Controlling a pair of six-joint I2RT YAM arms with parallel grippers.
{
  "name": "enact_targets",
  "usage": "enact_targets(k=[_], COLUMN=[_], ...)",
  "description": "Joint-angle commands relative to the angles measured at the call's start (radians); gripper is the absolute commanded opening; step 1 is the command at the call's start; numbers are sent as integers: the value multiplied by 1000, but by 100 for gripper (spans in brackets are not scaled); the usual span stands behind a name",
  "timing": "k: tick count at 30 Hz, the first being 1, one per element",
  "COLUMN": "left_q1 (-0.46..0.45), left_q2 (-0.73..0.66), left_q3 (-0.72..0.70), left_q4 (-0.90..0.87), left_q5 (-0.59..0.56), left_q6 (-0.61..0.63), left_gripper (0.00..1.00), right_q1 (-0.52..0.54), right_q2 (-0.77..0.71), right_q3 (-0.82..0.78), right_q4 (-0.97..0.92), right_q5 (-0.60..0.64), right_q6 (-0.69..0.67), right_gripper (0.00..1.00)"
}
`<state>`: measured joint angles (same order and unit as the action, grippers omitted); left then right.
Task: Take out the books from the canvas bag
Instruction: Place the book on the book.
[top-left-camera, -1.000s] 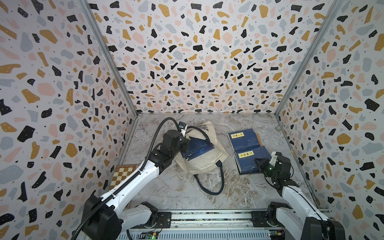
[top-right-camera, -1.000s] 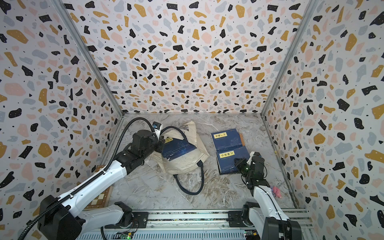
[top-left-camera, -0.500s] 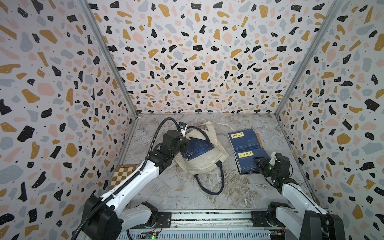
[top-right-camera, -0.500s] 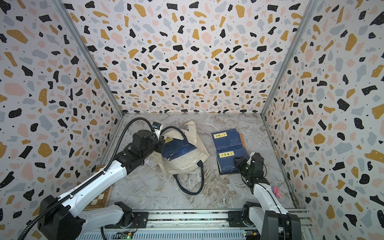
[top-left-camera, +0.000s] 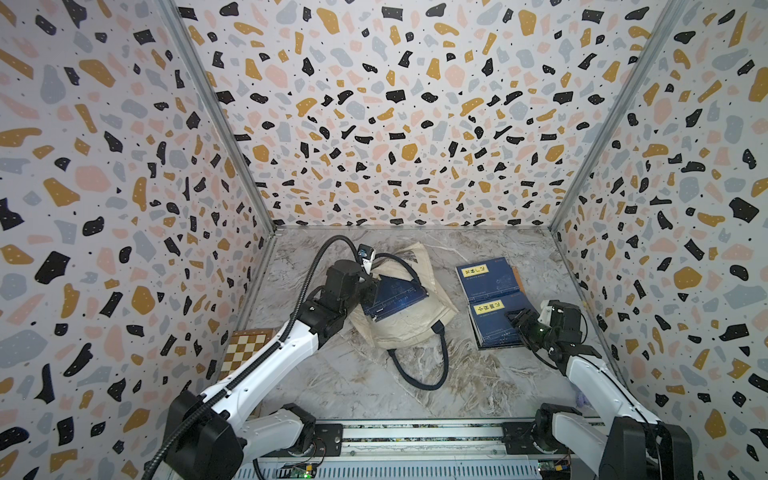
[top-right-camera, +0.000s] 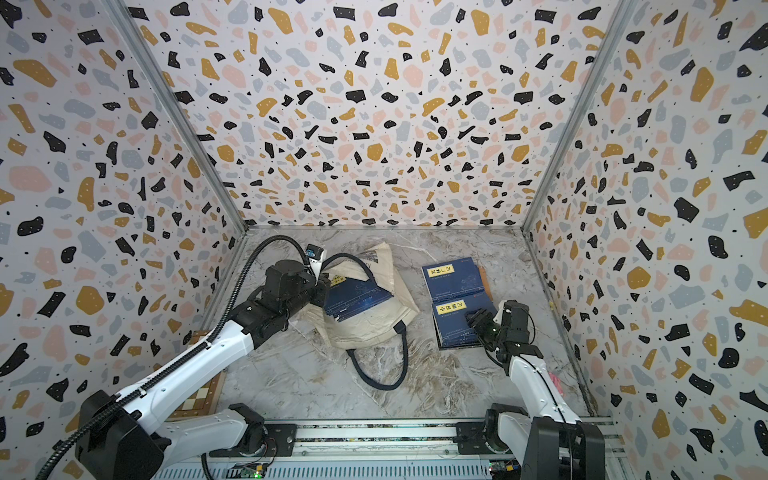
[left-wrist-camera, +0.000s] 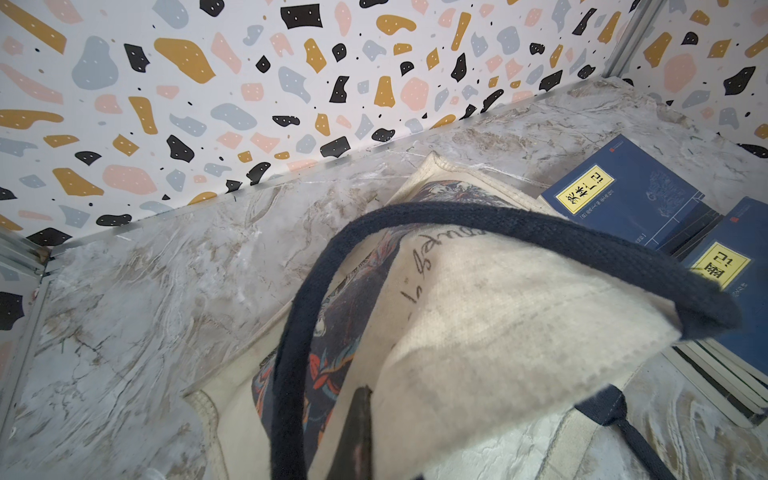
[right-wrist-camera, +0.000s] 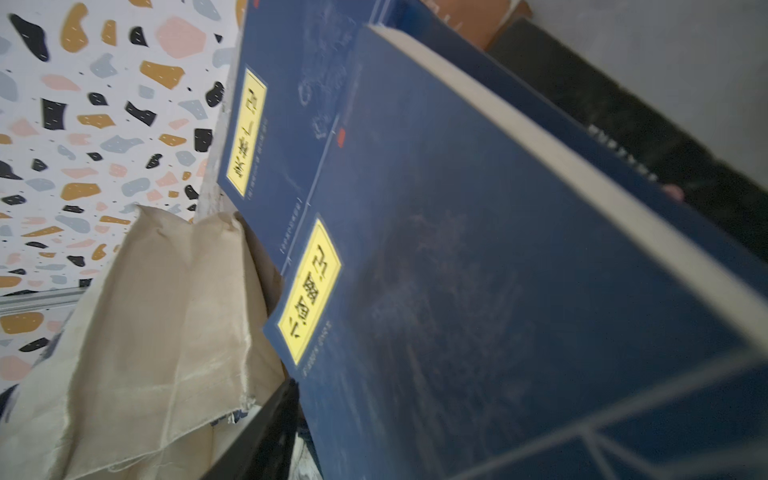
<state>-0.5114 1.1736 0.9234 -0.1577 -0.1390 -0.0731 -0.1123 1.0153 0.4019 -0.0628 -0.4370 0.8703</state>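
Observation:
The cream canvas bag (top-left-camera: 409, 328) stands mid-table, its mouth edge held up by my left gripper, in both top views, its navy handles (top-left-camera: 419, 374) spread out. One navy book (top-left-camera: 392, 297) shows in its open mouth. My left gripper (top-left-camera: 371, 291) is shut on the bag's cloth edge (left-wrist-camera: 478, 332) beside that book; a dark finger (left-wrist-camera: 357, 432) presses the fabric. To the right, two navy books with yellow labels lie on the table, one farther (top-left-camera: 488, 276) and one nearer (top-left-camera: 492, 322), on top of others. My right gripper (top-left-camera: 518, 322) stands open at the nearer book's (right-wrist-camera: 498, 291) right edge. Only one of its fingers (right-wrist-camera: 266, 432) shows in the right wrist view.
A brown-and-cream chessboard box (top-left-camera: 245, 347) sits by the left wall under my left arm. A small pink object (top-right-camera: 555, 382) lies near the right wall behind my right arm. Patterned walls close in three sides; the arm rail (top-left-camera: 415, 434) runs along the front.
My right gripper's jaws have opened at the nearer book's edge, and the arm has barely shifted. The left arm and the bag have stayed put.

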Motion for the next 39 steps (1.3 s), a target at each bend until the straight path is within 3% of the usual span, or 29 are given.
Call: enact_targets(k=[1, 12, 17, 22, 26, 30, 36, 39], left_q1=[7, 7, 7, 7, 7, 7, 7, 7], left_q2=[-11, -19, -19, -20, -21, -19, -25, -29], left_q3=[39, 37, 39, 42, 45, 45, 38, 38], left_q4=[13, 11, 9, 10, 8, 8, 10, 12], left_q5=[3, 7, 10, 14, 16, 21, 34, 38], left_q6=[-18, -20, -22, -27, -31, -37, -41, -43], left_gripper=[0, 0, 0, 0, 0, 0, 0, 0], right_q1=[-4, -4, -4, 19, 187, 434, 809, 907], right_q2=[-6, -132, -141, -200, -276, -284, -153, -78], right_q3=[23, 64, 75, 79, 131, 152, 195, 209], right_q4=[-116, -265, -289, -185, -170, -111, -27, 29], right_q5=[-16, 61, 31, -105, 31, 193, 429, 471], right_q6=[-21, -13, -35, -90, -91, -41, -15, -5], right_gripper=[63, 64, 64, 65, 65, 66, 66, 66])
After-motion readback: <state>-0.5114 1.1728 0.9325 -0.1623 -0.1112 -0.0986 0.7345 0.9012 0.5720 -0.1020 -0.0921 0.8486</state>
